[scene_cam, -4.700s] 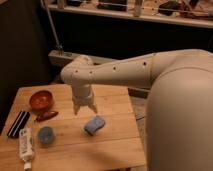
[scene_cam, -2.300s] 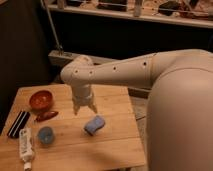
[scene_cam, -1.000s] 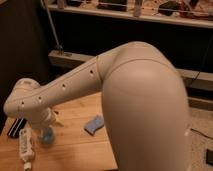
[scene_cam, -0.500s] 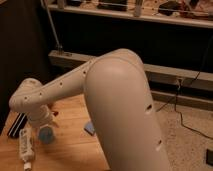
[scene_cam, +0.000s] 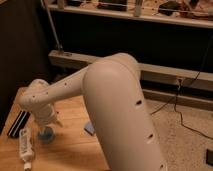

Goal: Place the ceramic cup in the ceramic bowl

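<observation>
Camera view: pincer (scene_cam: pixel 48 121) is hanging over the ceramic cup (scene_cam: pixel 46 135) on the bench (scene_cam: pixel 75 152).
Nearest, a white tube (scene_cam: pixel 25 147) is lying front-left. Just behind it the cup is sitting under the pincer, seemingly lined up for a top grasp, though whether it is clamped I cannot tell. The arm (scene_cam: pixel 110 100) is hiding the ceramic bowl.

White tube (scene_cam: pixel 25 147) near a black striped object (scene_cam: pixel 18 124) on wooden table (scene_cam: pixel 70 154) (blue block (scene_cam: pixel 89 129) apart).
</observation>
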{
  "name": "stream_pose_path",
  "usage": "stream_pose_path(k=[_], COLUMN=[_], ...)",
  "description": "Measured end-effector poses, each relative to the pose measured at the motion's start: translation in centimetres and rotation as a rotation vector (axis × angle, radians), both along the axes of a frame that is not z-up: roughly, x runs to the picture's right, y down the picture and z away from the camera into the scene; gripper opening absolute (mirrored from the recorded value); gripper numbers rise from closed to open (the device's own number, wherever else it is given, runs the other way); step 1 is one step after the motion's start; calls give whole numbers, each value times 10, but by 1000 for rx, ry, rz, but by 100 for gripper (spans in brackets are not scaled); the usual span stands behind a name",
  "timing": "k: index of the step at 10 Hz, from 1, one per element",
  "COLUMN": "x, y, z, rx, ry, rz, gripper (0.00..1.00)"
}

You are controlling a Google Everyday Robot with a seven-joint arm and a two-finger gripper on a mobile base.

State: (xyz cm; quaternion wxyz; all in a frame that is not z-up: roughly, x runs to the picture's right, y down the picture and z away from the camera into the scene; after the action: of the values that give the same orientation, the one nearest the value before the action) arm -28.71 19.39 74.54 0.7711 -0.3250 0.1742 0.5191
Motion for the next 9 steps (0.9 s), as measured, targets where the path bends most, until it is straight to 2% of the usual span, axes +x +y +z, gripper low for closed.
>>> stream_pose_path(k=[5,9], x=[-1,-8], y=[15,20], z=[18,20], rx=[-39,-47], ry=[37,29], rz=[-35,-64], gripper=[65,62])
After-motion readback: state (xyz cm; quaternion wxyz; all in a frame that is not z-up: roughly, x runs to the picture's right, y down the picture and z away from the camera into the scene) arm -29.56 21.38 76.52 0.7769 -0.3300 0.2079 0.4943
